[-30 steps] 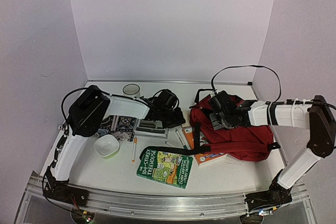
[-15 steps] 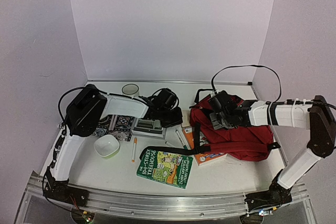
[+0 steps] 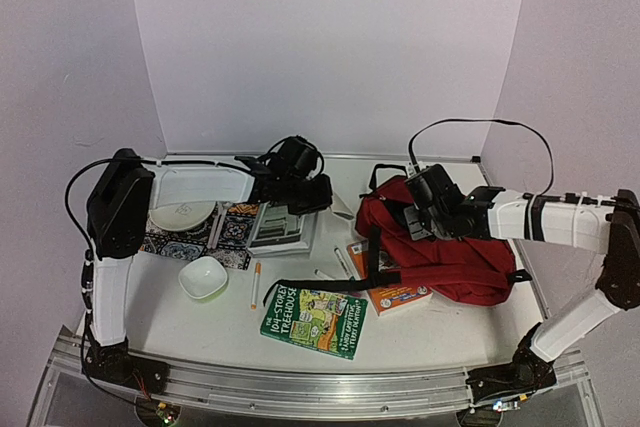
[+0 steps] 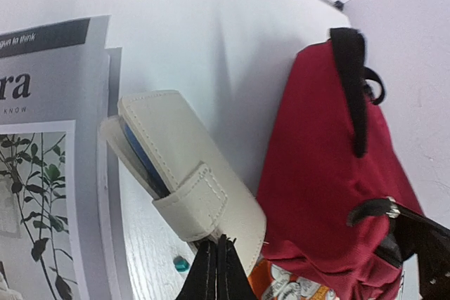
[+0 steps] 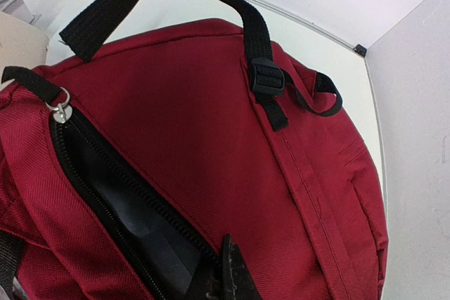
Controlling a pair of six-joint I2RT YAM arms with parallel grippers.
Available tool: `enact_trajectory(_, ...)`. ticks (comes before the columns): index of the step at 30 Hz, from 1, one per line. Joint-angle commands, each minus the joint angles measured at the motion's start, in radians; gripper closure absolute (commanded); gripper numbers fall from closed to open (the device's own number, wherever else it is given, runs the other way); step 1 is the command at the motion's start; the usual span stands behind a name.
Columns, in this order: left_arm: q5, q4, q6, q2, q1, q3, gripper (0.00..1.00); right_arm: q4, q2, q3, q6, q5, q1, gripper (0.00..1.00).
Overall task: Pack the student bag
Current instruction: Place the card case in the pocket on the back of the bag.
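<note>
The bag point(image 3: 450, 267) is laid at right, its zip edge pinched by the right gripper point(image 5: 228, 275), mouth open. A case point(image 4: 190, 173) is clamped in the left gripper point(image 4: 216, 272); it should be fed end-first into the mouth, kept clear of the zip.

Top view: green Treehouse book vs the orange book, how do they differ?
The green book shows nearly its whole cover; the orange book is partly hidden under the student bag. The green book lies nearer the table's front edge, the orange book farther back and to the right. Both lie flat on it.
</note>
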Motion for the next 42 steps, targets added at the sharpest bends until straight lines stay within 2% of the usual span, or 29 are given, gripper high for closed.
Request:
enact_trajectory(1, -0.02, 0.023, 0.046, -0.136, 0.002, -0.027, 1.0, 0.029, -0.062, 0.021, -0.018, -0.015, 0.004, 1.0)
enact_trajectory(10, 0.082, 0.044, 0.051, -0.227, 0.003, -0.067, 1.0, 0.028, -0.07, 0.026, -0.038, -0.072, 0.004, 1.0)
enact_trajectory(15, 0.12, 0.097, 0.054, -0.326, 0.003, -0.167, 1.0, 0.027, -0.048, 0.052, -0.043, -0.173, 0.004, 1.0)
enact_trajectory(23, 0.26, 0.286, 0.016, -0.468, 0.002, -0.369, 1.0, 0.053, -0.011, 0.083, -0.043, -0.276, 0.024, 1.0)
enact_trajectory(29, 0.403, 0.393, -0.005, -0.502, 0.001, -0.445, 1.0, 0.085, 0.006, 0.094, -0.007, -0.298, 0.027, 1.0)
enact_trajectory(42, 0.564, 0.474, 0.04, -0.476, -0.054, -0.464, 1.0, 0.127, 0.069, 0.147, 0.053, -0.322, 0.027, 1.0)
